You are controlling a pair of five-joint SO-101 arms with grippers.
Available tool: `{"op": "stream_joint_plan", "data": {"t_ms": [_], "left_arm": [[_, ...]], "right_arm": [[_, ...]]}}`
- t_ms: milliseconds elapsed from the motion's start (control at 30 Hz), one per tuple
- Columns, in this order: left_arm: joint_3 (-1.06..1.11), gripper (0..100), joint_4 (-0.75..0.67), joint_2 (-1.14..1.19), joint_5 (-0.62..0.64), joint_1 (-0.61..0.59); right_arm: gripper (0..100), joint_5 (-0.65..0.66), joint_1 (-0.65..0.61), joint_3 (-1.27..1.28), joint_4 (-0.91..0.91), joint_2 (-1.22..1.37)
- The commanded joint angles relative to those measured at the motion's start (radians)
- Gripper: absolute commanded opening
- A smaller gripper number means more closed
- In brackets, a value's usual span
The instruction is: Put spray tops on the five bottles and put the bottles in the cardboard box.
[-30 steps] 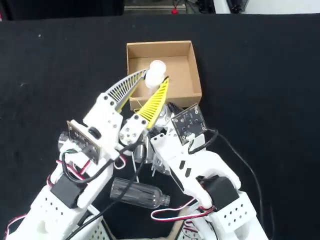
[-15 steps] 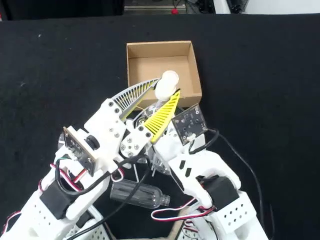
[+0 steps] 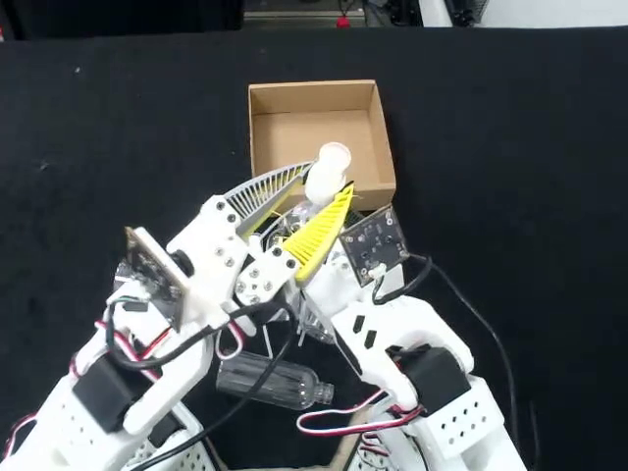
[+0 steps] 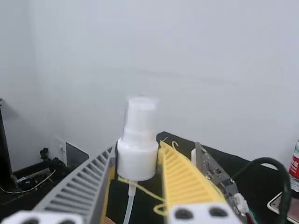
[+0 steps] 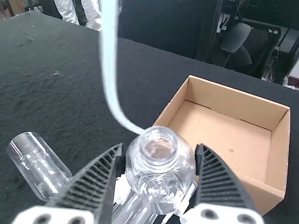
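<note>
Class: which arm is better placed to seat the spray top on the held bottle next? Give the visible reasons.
Left. The left end effector grips the spray top, whose tube reaches the open mouth of the bottle. The right end effector is clamped around that bottle, steadying it beside the cardboard box.

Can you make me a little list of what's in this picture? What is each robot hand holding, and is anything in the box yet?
left gripper: shut on a white spray top, held upright
dip tube: hangs from the spray top, its end at the clear bottle's mouth
right gripper: shut on a clear bottle, upright, no top on it
cardboard box: open, just beyond the grippers, no bottles seen inside
spare bottle: lying on its side between the two arms, no top
table: black
</note>
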Motion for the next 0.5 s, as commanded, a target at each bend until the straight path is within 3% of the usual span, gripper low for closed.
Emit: {"op": "stream_joint_plan", "data": {"t_ms": [0, 300, 467], "left_arm": [[-0.094, 6, 0.02, -0.005, 0.037, -0.044], [-0.091, 6, 0.015, -0.005, 0.048, -0.077], [-0.094, 6, 0.015, -0.005, 0.187, -0.084]], "right_arm": [[16.9, -0.003, -0.009, -0.051, 0.005, -0.013], [16.9, -0.009, -0.009, -0.051, -0.003, -0.015], [16.9, -0.009, -0.011, -0.053, -0.006, -0.015]]}}
